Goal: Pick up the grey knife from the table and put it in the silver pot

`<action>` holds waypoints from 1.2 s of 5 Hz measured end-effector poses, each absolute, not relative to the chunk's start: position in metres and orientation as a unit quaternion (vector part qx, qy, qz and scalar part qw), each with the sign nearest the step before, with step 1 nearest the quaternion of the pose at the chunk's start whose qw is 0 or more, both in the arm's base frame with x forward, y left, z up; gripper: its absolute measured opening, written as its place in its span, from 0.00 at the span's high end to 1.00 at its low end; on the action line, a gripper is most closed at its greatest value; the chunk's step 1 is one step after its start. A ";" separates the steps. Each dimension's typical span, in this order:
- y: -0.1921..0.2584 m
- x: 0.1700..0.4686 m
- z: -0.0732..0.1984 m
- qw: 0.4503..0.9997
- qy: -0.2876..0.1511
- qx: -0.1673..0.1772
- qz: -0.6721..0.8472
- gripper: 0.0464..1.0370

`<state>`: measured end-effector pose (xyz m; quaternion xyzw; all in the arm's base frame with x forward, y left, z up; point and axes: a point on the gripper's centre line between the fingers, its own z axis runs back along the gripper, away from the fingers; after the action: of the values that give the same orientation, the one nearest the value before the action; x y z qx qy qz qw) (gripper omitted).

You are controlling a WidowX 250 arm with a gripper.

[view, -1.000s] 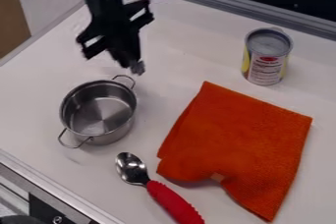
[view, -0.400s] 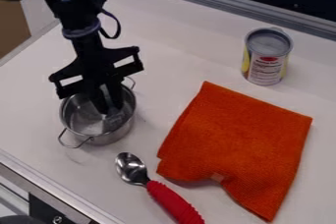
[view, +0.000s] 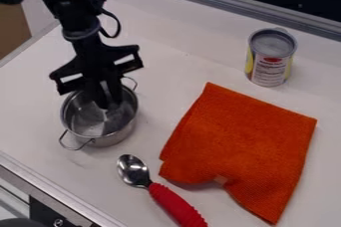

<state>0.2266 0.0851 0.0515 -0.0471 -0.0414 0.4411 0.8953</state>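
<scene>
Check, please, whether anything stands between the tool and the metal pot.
Nothing visible does: the tool is at the open top of the metal pot. The spoon and the orange cloth lie apart from it, out of the way.

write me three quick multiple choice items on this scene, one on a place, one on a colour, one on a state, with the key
1. Where is the claw's lower end?
a) above the cloth
b) in the pot
c) pressed on the cloth

2. What colour is the handle of the spoon?
a) red
b) blue
c) green

3. How is the can?
a) on its side
b) upside down on its lid
c) upright

1 b: it dips below the pot's rim.
2 a: the ridged grip is red.
3 c: its round top faces up.
</scene>
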 end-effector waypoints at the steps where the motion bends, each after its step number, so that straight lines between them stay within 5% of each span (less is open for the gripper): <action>1: 0.090 0.230 0.052 0.897 -0.047 -0.048 0.437 0.90; 4: 0.088 0.227 0.032 0.912 -0.060 -0.020 0.406 0.86; 6: 0.086 0.224 0.034 0.918 -0.039 -0.021 0.395 0.32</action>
<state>0.2235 0.0860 0.0343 -0.0208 -0.0393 0.3947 0.9177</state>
